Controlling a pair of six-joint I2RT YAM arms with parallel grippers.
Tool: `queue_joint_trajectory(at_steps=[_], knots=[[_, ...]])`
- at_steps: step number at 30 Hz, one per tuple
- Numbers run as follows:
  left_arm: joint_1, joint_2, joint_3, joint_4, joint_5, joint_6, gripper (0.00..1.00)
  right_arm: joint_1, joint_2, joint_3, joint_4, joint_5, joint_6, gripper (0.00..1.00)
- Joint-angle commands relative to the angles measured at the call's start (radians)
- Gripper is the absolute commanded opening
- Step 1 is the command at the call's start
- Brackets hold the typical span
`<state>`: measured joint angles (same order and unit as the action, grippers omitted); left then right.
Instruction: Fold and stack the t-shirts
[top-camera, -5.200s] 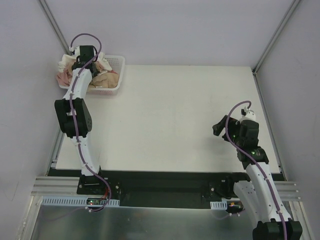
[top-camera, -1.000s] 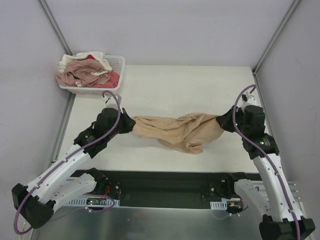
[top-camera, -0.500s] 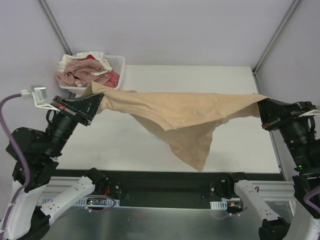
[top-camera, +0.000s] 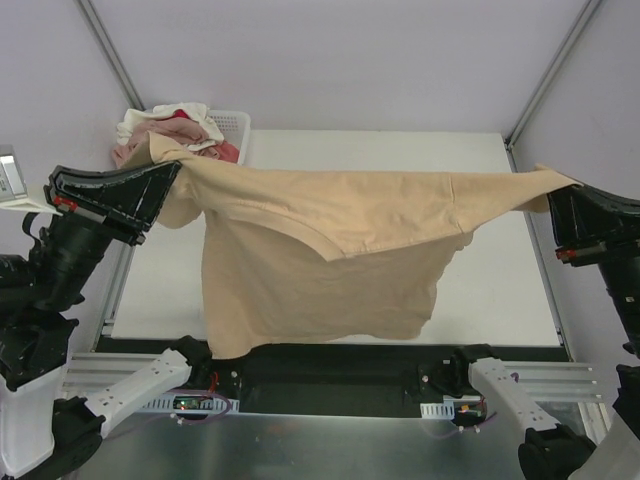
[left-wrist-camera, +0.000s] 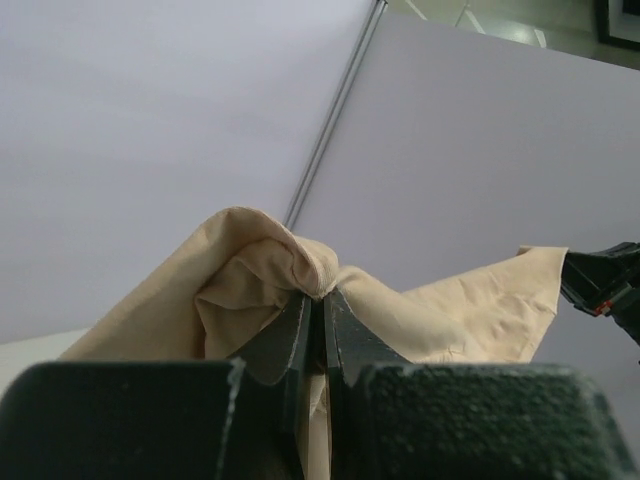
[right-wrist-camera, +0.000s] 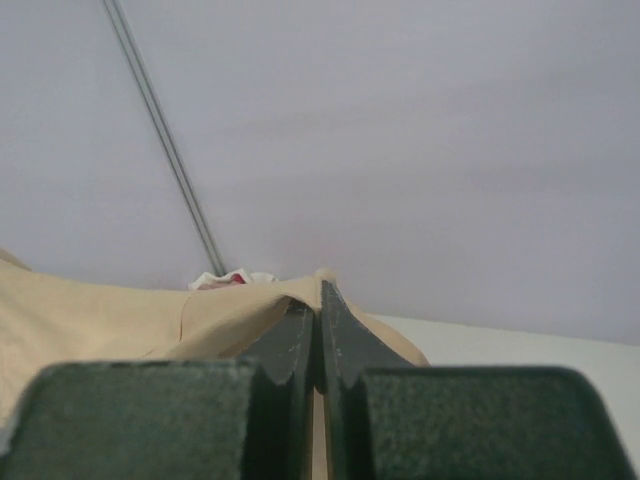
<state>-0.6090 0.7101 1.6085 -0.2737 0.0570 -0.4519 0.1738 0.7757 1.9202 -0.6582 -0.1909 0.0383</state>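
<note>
Tan shirt (top-camera: 330, 260) is airborne, stretched wide between the two grippers and hanging like a curtain below them. The top edge is taut with a slight sag mid-span. The hem hangs free; can't tell if it clears the table (top-camera: 500, 290). A diagonal fold runs down from the left grip toward the right, so one layer looks doubled over, not a clean single sheet.

Left gripper (top-camera: 170, 172) is clamped fully down on one top corner; its wrist view shows a bunched wad of cloth pinched at the tips. Right gripper (top-camera: 556, 196) is likewise closed tight on the opposite corner, with just a thin edge nipped.

Other shirts (top-camera: 175, 120) (pink, cream, red) sit heaped in the basket (top-camera: 240, 125), just beyond the left gripper.

My read is spread-out step, pre-fold. No folds made, nothing stacked.

Next move, I'd guess: lower both grippers together with the span kept tensioned, letting the hem land first and the body lay flat under and between them. Let go only once it's flat. That doubled layer probably needs a shake or smoothing first, and the left's bunched grip could drop a lump.
</note>
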Motion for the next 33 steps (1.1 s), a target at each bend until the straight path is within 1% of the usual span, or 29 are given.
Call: queue_joint_trajectory(at_steps=[1, 4, 5, 8, 9, 11, 12, 14, 15, 17, 18, 19, 20, 21, 23, 26, 27, 29, 30, 31, 32, 33], knots=[[-0.001, 0.119, 0.094, 0.054, -0.018, 0.093, 0.0, 0.0, 0.097, 0.034, 0.108, 0.03, -0.043, 0.01], [-0.001, 0.196, 0.125, 0.054, -0.138, 0.148, 0.0, -0.002, 0.201, 0.054, 0.109, 0.07, -0.086, 0.01], [-0.001, 0.221, 0.132, 0.056, -0.208, 0.169, 0.0, 0.0, 0.224, 0.056, 0.114, 0.103, -0.097, 0.01], [-0.001, 0.336, 0.185, 0.054, -0.33, 0.249, 0.0, -0.002, 0.301, 0.054, 0.16, 0.198, -0.146, 0.01], [-0.001, 0.406, 0.206, 0.054, -0.382, 0.277, 0.0, -0.003, 0.321, 0.059, 0.195, 0.229, -0.162, 0.01], [0.0, 0.483, 0.281, 0.054, -0.427, 0.343, 0.0, -0.002, 0.382, 0.072, 0.232, 0.26, -0.227, 0.01], [0.003, 0.562, 0.347, 0.054, -0.44, 0.366, 0.0, -0.003, 0.407, 0.083, 0.268, 0.265, -0.25, 0.01], [0.015, 0.642, 0.418, 0.056, -0.442, 0.4, 0.0, -0.007, 0.491, 0.137, 0.296, 0.297, -0.284, 0.01], [0.038, 0.725, 0.501, 0.054, -0.428, 0.407, 0.0, -0.008, 0.52, 0.155, 0.317, 0.31, -0.291, 0.01], [0.06, 0.814, 0.604, 0.051, -0.408, 0.417, 0.0, -0.008, 0.603, 0.216, 0.353, 0.361, -0.308, 0.01], [0.092, 0.904, 0.73, 0.048, -0.395, 0.418, 0.0, -0.013, 0.634, 0.25, 0.386, 0.376, -0.331, 0.01], [0.104, 0.946, 0.793, 0.045, -0.352, 0.42, 0.0, -0.016, 0.695, 0.287, 0.396, 0.39, -0.342, 0.01], [0.12, 0.983, 0.854, 0.048, -0.327, 0.418, 0.0, -0.02, 0.724, 0.378, 0.404, 0.416, -0.348, 0.01], [0.132, 1.043, 0.963, 0.05, -0.306, 0.414, 0.0, -0.029, 0.749, 0.417, 0.417, 0.424, -0.354, 0.01], [0.158, 1.072, 1.025, 0.079, -0.243, 0.384, 0.0, -0.043, 0.778, 0.463, 0.442, 0.415, -0.354, 0.01], [0.189, 1.023, 0.94, 0.143, -0.119, 0.322, 0.0, -0.057, 0.719, 0.398, 0.534, 0.374, -0.357, 0.01], [0.19, 0.978, 0.856, 0.166, -0.102, 0.314, 0.0, -0.059, 0.693, 0.317, 0.54, 0.364, -0.356, 0.01], [0.19, 0.931, 0.765, 0.169, -0.079, 0.311, 0.0, -0.06, 0.599, 0.217, 0.557, 0.335, -0.353, 0.01], [0.19, 0.886, 0.657, 0.169, -0.079, 0.311, 0.0, -0.062, 0.567, 0.094, 0.557, 0.323, -0.354, 0.01], [0.19, 0.856, 0.589, 0.169, -0.074, 0.309, 0.0, -0.06, 0.498, 0.033, 0.557, 0.314, -0.354, 0.01], [0.19, 0.824, 0.517, 0.172, -0.074, 0.308, 0.0, -0.06, 0.463, -0.04, 0.545, 0.3, -0.353, 0.01], [0.19, 0.756, 0.361, 0.171, -0.063, 0.3, 0.0, -0.062, 0.424, -0.106, 0.536, 0.298, -0.35, 0.01]])
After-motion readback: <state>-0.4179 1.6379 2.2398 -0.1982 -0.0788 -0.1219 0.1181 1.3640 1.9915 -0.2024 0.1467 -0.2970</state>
